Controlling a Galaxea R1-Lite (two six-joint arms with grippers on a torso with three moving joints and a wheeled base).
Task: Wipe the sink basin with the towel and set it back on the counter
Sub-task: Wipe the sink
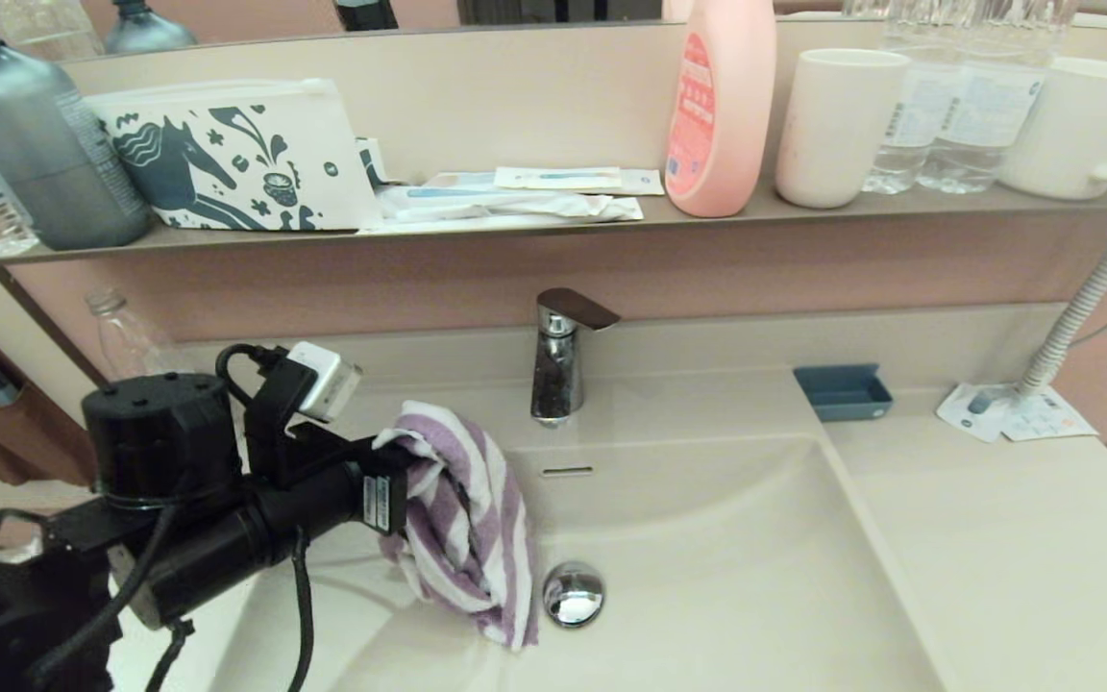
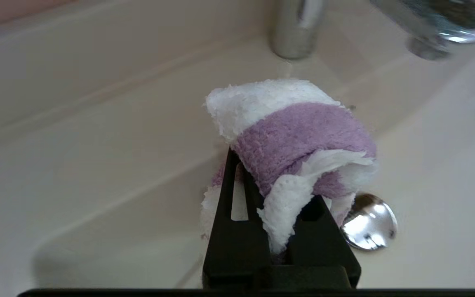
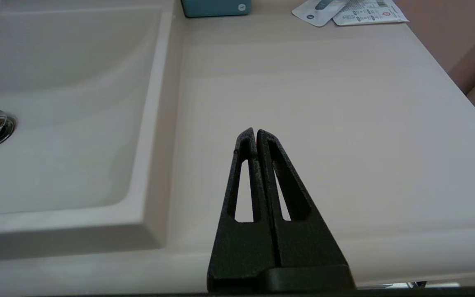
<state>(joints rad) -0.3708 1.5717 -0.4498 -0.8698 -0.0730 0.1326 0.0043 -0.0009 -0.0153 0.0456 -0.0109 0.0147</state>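
My left gripper [image 1: 409, 471] is shut on the purple-and-white striped towel [image 1: 462, 519], which hangs bunched from its fingers over the cream-beige sink basin [image 1: 726, 577]. The towel's lower end reaches down beside the chrome drain plug [image 1: 574, 593]. In the left wrist view the towel [image 2: 295, 136] bulges over and between the black fingers [image 2: 231, 198], with the drain plug [image 2: 369, 222] just beyond. My right gripper [image 3: 256, 134] is shut and empty, parked above the counter [image 3: 324, 103] to the right of the basin [image 3: 56, 103]; it does not show in the head view.
The chrome faucet [image 1: 558, 360] stands behind the basin, close to the towel. A blue dish [image 1: 844, 391] and paper packets [image 1: 1015, 411] lie at the counter's back right. The shelf above [image 1: 553, 226] holds a horse-print pouch [image 1: 236, 159], bottles and cups.
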